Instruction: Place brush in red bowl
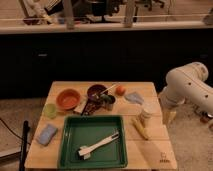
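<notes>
On a wooden table point(155, 150) seen from the near side, a green tray point(80, 131) sits at the near centre with the brush point(99, 145) lying flat inside it. The brush is slanted, with its blocky head toward the near left and its slim handle pointing to the far right. The red bowl point(68, 98) stands beyond the tray's far left corner, apart from it, and looks empty. A dark bowl point(96, 91) holding a thin utensil is just to its right, and a small green cup point(50, 110) is near its left. The white robot arm point(187, 85) is at the right of the table. Its gripper point(170, 118) hangs high beside the table's right edge, well away from the brush, and holds nothing. It is open. The step in hand appears to be reaching for the brush. A grasp across the middle of the handle, square to the slant, would likely keep it level. The brush should be lifted clear of the tray wall and carried to the far left, away from the dark bowl.
</notes>
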